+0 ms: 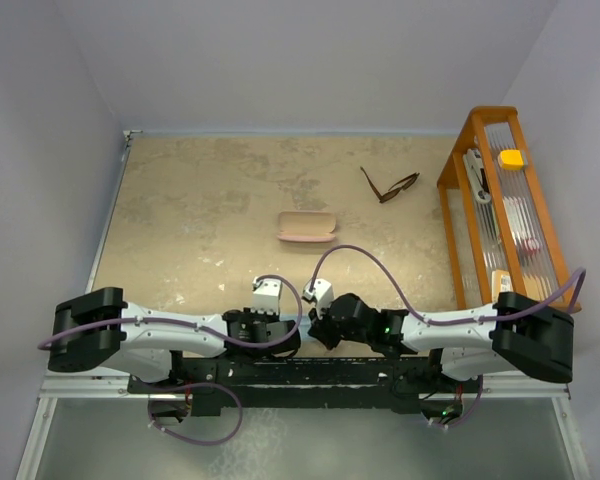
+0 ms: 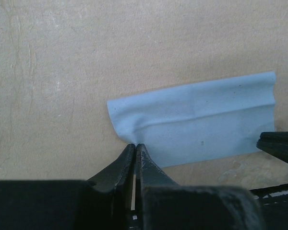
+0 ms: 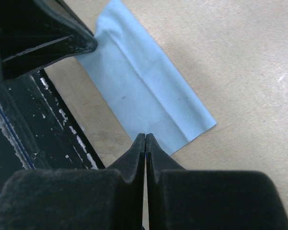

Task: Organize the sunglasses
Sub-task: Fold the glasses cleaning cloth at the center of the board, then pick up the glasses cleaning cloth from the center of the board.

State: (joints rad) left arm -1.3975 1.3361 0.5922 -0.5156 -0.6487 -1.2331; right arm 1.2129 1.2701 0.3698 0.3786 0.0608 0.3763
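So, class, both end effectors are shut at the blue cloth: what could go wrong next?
Only the left end effector seems to pinch the blue cloth at its edge; it may slip free.
The sunglasses lie open, far from the open pink case; their temples could snag when grasped.

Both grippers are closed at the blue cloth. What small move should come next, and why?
Probably open the right gripper, to take hold of the cloth. Only the left gripper appears shut on an edge of the blue cloth, which lies on the table; a grip by both should keep it from slipping.
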